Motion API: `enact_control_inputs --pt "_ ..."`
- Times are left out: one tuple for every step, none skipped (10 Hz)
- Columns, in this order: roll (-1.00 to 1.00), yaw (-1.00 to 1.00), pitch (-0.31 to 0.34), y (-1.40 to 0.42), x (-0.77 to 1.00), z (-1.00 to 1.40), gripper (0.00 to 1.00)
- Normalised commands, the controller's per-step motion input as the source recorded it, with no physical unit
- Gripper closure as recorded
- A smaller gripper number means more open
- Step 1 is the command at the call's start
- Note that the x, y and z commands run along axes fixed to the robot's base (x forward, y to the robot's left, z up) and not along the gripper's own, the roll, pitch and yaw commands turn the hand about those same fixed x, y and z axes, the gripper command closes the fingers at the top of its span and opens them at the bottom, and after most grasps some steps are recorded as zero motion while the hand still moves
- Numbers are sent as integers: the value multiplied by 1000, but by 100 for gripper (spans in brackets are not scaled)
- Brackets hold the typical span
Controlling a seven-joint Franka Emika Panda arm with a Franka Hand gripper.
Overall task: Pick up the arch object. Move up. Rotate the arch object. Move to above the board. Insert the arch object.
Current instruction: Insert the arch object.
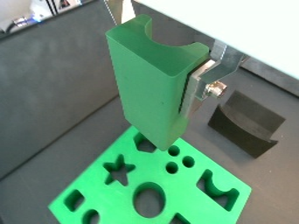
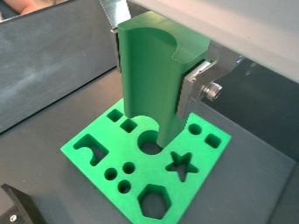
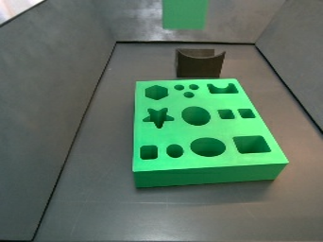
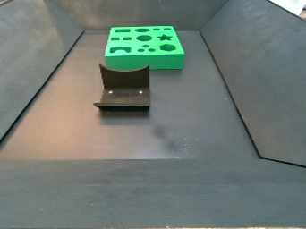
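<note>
In both wrist views my gripper [image 1: 159, 87] [image 2: 156, 77] is shut on the arch object [image 1: 146, 74] [image 2: 146, 87], a bright green block with a curved notch in its end. It hangs upright above the board [image 1: 187, 192] [image 2: 140, 171], and its lower end shows over the board's cut-outs. A silver finger [image 1: 200, 87] [image 2: 195, 91] presses on one side of the block. In a side view only the arch object's lower end [image 3: 187, 11] shows, at the frame edge beyond the board [image 3: 209, 175]; the gripper is out of frame there. In a side view the board [image 4: 146, 61] lies at the far end.
The dark fixture [image 3: 198, 61] [image 4: 123, 89] [image 1: 246, 122] stands on the grey floor beside the board. Sloping grey walls [image 3: 76, 113] [image 4: 239, 72] enclose the floor on all sides.
</note>
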Motion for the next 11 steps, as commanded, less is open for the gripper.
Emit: enact_control_inputs --pt "76 100 0 166 983 -283 100" --pt "76 120 0 174 977 -300 100" --pt "70 114 0 186 991 -311 100" --pt "244 106 14 134 966 -114 100" --pt "449 174 59 60 837 0 100" --pt "346 246 34 0 829 0 100" --pt "84 234 0 -6 934 0 100" --pt "14 46 -3 -154 1000 -197 100" --pt "0 0 0 -260 1000 -397 100" --pt "0 0 -10 -260 1000 -400 100" --pt "0 0 -29 -140 1000 -443 100"
